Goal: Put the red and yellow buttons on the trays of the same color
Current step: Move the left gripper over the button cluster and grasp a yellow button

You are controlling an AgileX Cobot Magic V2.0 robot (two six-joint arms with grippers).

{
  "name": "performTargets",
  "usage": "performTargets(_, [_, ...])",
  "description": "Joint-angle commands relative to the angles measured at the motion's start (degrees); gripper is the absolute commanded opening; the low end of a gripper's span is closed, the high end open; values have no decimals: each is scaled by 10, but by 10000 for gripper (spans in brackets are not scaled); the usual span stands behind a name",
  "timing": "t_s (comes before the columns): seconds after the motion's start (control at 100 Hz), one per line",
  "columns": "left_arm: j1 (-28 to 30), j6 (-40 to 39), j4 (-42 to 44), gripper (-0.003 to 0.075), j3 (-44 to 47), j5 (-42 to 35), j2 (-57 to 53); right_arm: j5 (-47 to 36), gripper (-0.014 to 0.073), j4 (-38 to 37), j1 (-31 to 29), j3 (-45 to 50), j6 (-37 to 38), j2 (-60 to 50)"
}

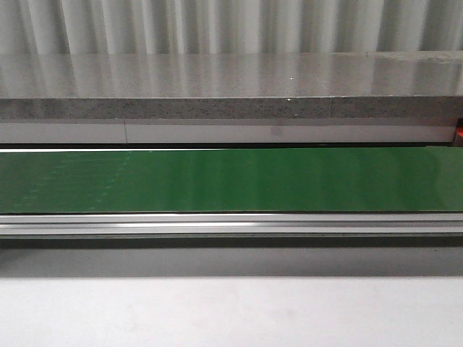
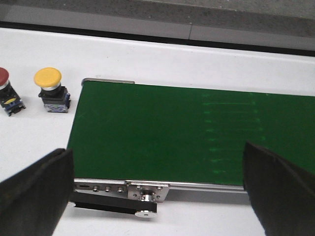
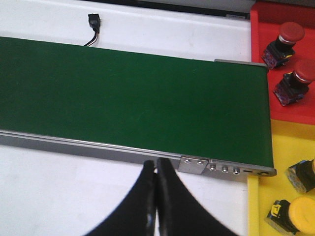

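In the left wrist view a yellow button [image 2: 48, 77] and a red button [image 2: 4, 75] stand on the white table beside the end of the green belt [image 2: 187, 132]. My left gripper [image 2: 157, 189] is open, empty, over the belt's near rail. In the right wrist view the red tray [image 3: 285, 64] holds two red buttons [image 3: 290, 32] [image 3: 304, 73]. The yellow tray [image 3: 290, 147] holds a yellow button [image 3: 301, 211] and a second button body [image 3: 302, 176]. My right gripper [image 3: 156, 164] is shut on nothing, just short of the belt's rail.
The conveyor's green belt [image 1: 231, 179] spans the front view, with a grey stone ledge [image 1: 231, 87] behind it. A black pulley belt [image 2: 115, 204] sticks out at the conveyor's end. A small black plug with cable [image 3: 93, 22] lies past the belt.
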Motion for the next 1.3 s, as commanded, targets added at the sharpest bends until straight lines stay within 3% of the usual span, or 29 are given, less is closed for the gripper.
performTargets(0.0, [-3, -57, 35, 650, -40, -42, 36, -37, -67, 2, 2, -14, -6, -1])
performTargets(0.29, [7, -141, 85, 650, -142, -41, 214, -37, -67, 2, 2, -14, -6, -1])
performTargets(0.86, [188, -155, 48, 650, -276, -44, 455, -37, -67, 2, 2, -14, -6, -1])
performTargets(1.29, [198, -154, 28, 650, -358, -45, 580, -37, -67, 2, 2, -14, -6, -1])
